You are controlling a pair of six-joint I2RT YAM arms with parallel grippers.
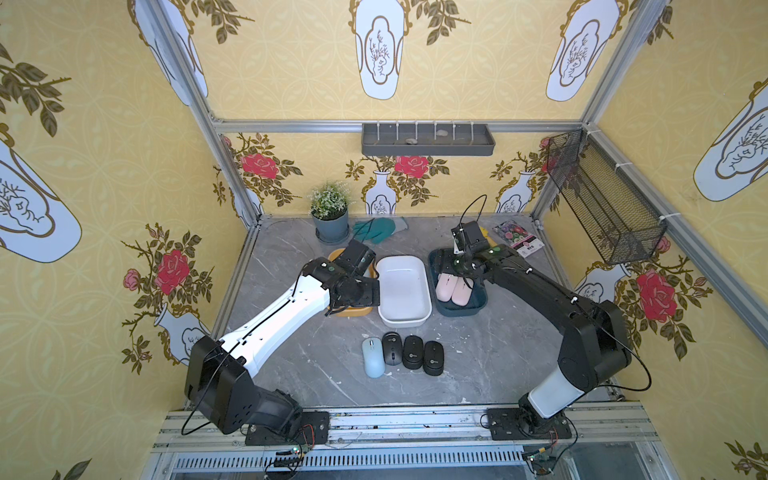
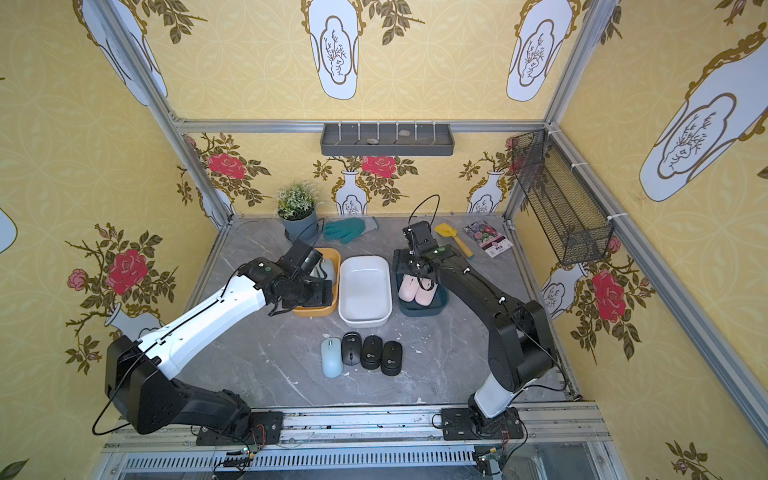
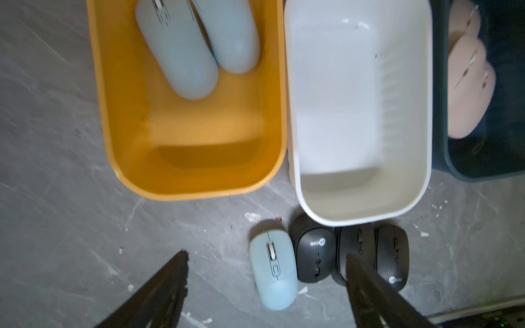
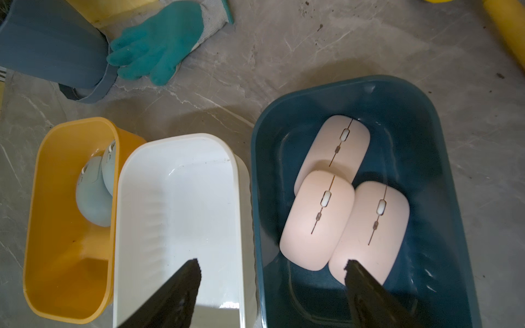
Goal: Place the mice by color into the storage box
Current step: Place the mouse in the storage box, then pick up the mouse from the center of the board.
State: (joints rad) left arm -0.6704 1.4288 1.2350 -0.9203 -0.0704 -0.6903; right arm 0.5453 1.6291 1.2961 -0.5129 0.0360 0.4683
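I found the left gripper (image 3: 267,254) spread wide and holding nothing, at the yellow box (image 3: 196,181), which held two pale blue mice (image 3: 181,56). The right gripper (image 4: 272,261) was likewise spread and unladen over the dark blue box (image 4: 397,93), which held three pink mice (image 4: 318,218). One pale blue mouse (image 1: 372,356) and three black mice (image 1: 413,352) lay in a row on the table (image 1: 291,365), before the white box (image 1: 404,320).

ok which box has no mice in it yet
The white box in the middle; the yellow box holds two blue mice, the teal box three pink mice.
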